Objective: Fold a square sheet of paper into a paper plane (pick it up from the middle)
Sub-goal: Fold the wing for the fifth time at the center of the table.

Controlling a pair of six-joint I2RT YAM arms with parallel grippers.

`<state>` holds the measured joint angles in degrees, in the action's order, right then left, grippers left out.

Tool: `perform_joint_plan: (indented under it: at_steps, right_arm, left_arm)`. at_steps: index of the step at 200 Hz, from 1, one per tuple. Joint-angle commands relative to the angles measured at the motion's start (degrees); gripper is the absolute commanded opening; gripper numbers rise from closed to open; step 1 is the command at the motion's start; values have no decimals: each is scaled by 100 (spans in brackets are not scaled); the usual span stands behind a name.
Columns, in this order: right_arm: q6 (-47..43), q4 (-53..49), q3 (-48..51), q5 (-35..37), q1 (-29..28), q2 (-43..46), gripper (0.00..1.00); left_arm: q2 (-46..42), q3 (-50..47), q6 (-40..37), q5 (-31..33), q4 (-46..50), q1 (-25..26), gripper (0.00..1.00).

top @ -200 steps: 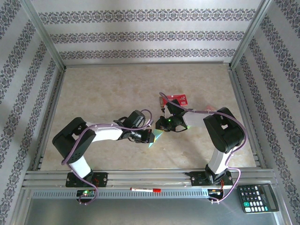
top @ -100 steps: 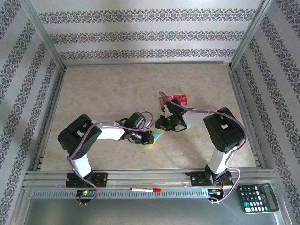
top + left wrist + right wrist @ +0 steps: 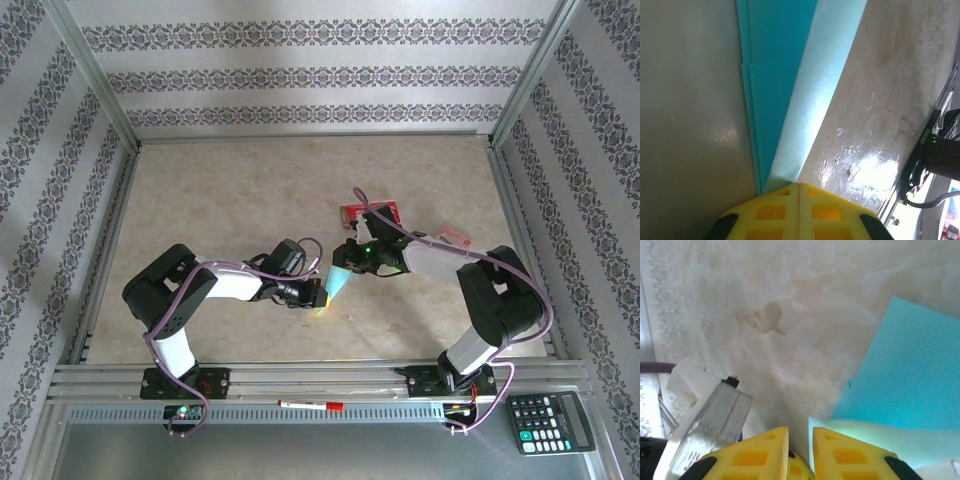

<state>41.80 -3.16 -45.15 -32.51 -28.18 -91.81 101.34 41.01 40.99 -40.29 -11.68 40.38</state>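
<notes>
Light-blue paper, folded into a slim pointed paper plane point(image 3: 340, 283), was seen over the beige marbled table point(image 3: 220, 200). It was on the near side of the red packet point(image 3: 372, 212) and a little to that packet's left. Whether it rested flat on the table or was raised off it could not be told.

The left gripper point(image 3: 322, 293) was placed at the end of the plane farthest from the red packet. From the left wrist, its yellow fingers point(image 3: 770, 212) were seen pressed tight together, with the narrow tip of the plane point(image 3: 785, 90) pinched between them. From that tip, several darker blue layers and one paler flap were fanned out away from the fingers.

The right gripper point(image 3: 347, 264) was held between the red packet and the plane, at the plane's end nearer the packet. From the right wrist, its jaws point(image 3: 800, 432) were seen a little apart, with a narrow gap in which no paper was visible. A pale edge of the plane point(image 3: 905, 375) was seen just beside one finger, but no contact could be made out.

A second, paler packet point(image 3: 452, 237) was seen to the right of the red packet and slightly nearer. A red pen point(image 3: 310, 405) was lying on the metal rail well nearer than the red packet. A calculator point(image 3: 550, 422) was lying far to the packet's near right.
</notes>
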Motion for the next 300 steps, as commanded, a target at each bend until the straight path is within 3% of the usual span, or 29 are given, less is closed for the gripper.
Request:
perform_joint_plan:
  at_steps: [1,138,300]
  right_arm:
    - [381,299,373,-150,-140,77,20]
    - [1141,1409,1063,-113,-669,-256,18]
    - [243,637,381,24,228,-938,17]
  left_arm:
    - [246,-184,40,154,277,-39,0]
    - [238,-175,2,178,428,-74,0]
    - [423,-271,-354,197,883,-83,0]
